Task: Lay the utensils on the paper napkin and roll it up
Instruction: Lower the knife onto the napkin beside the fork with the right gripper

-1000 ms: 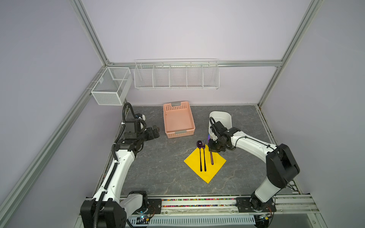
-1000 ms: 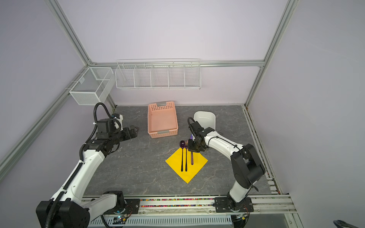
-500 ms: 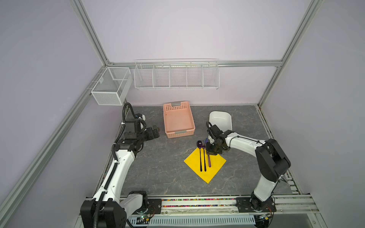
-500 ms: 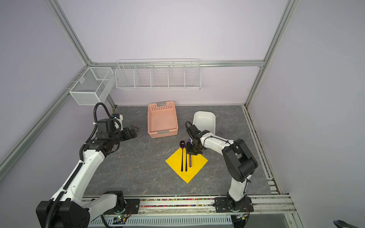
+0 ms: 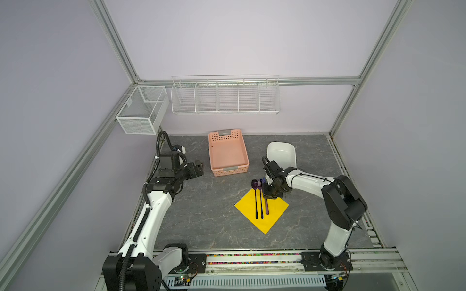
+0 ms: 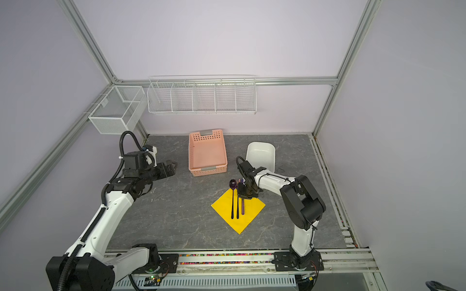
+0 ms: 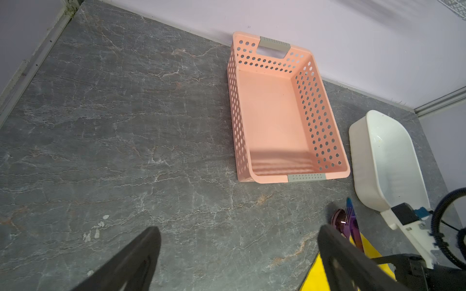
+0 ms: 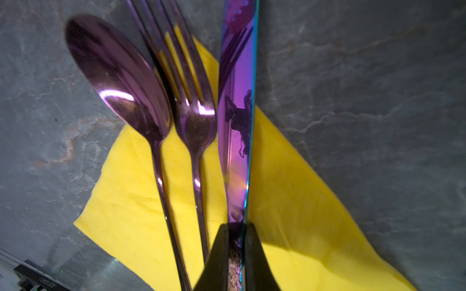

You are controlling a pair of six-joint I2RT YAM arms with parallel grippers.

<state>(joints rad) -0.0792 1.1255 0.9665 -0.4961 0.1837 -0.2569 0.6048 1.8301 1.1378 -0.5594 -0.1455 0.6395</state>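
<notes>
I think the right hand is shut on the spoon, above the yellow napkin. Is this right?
Not quite: the right hand is shut on the knife, above the yellow napkin. The right wrist view shows it; the spoon lies free.

The left arm [image 5: 156, 209] and right arm [image 5: 305, 180] wear white shells between black joint housings. A ribbed black cable [image 5: 158, 142] loops over the left wrist. The left gripper [image 7: 239, 228] has black tapered fingers.
</notes>
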